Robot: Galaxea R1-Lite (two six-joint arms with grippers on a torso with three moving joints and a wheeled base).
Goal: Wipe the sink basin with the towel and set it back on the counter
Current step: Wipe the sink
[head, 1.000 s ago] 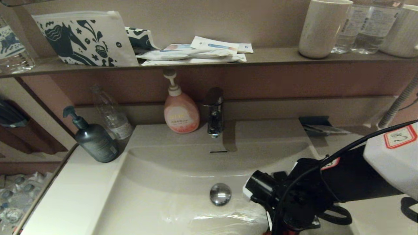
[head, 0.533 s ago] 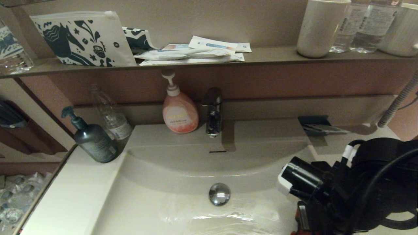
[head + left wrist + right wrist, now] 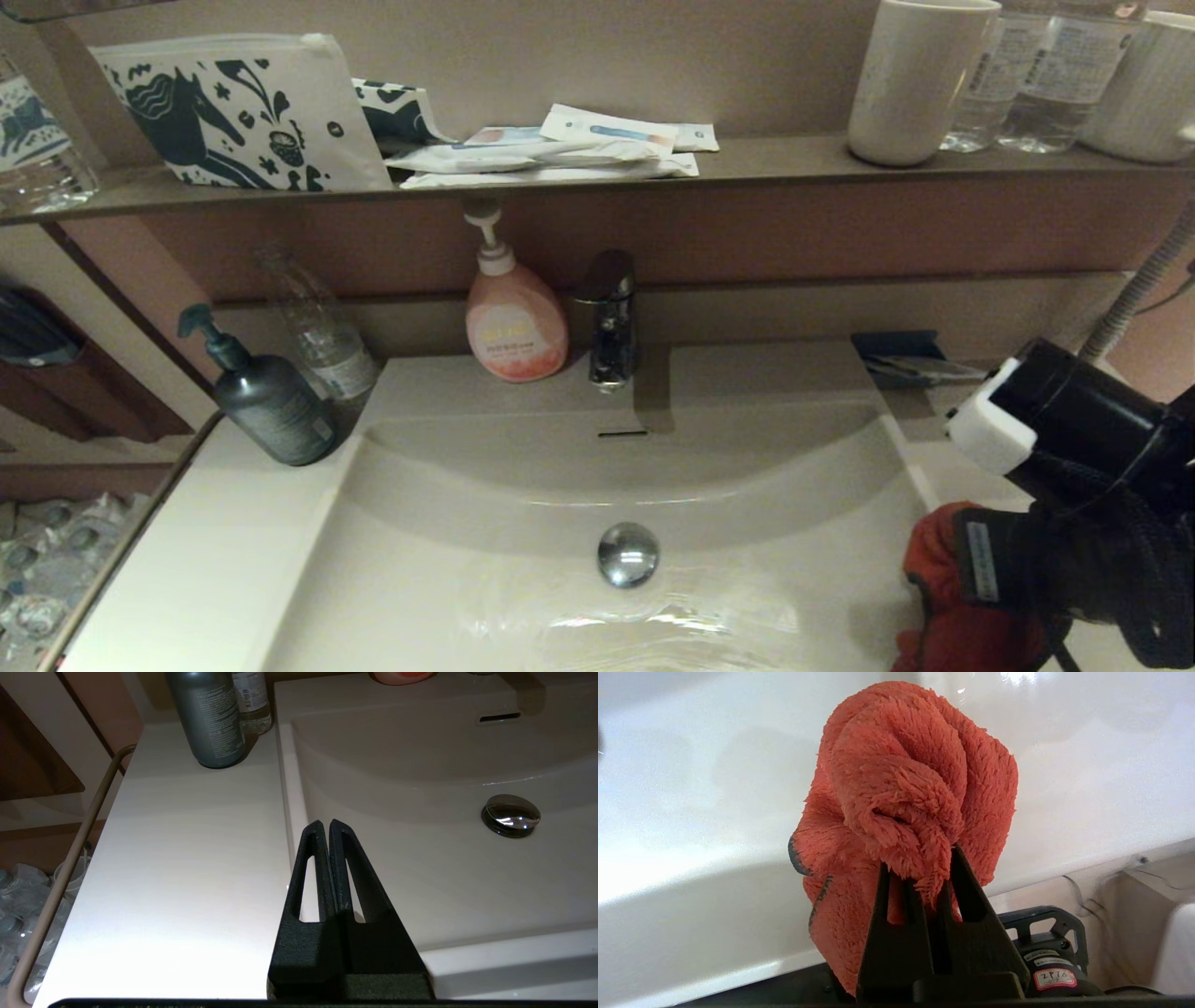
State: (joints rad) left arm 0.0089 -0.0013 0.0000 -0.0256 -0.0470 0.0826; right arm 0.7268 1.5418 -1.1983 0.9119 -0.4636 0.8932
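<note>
Pinching the towel (image 3: 906,788) between its 2 black fingers (image 3: 889,933), the right gripper (image 3: 920,877) holds the bunched red-orange cloth above the glossy off-white surface; in the head view the towel (image 3: 943,597) hangs at the right front rim of the sink basin (image 3: 523,597), with the black wrist and its cables reaching in from the right edge over the counter (image 3: 943,467). A small white tag with red edging sits on the arm behind the fingers in the right wrist view, its handwritten characters too small to read surely. At the opposite side, the left gripper (image 3: 325,823) hovers over the basin's left rim, fingers pressed together with nothing between them, the chrome drain stopper (image 3: 511,814) well apart from it. On the left counter stand a dark grey pump bottle (image 3: 266,397) with fine print that cannot be read and a clear bottle (image 3: 322,336) just behind it. A pink soap dispenser (image 3: 513,317) stands beside the chrome faucet (image 3: 607,317) at the back of the basin, its label unreadable. Above runs a narrow brown-grey shelf (image 3: 784,159) carrying a white pouch with a dark horse pattern (image 3: 233,112), flat sachets (image 3: 560,149), a pale cup (image 3: 920,79) and water bottles (image 3: 1041,75).
</note>
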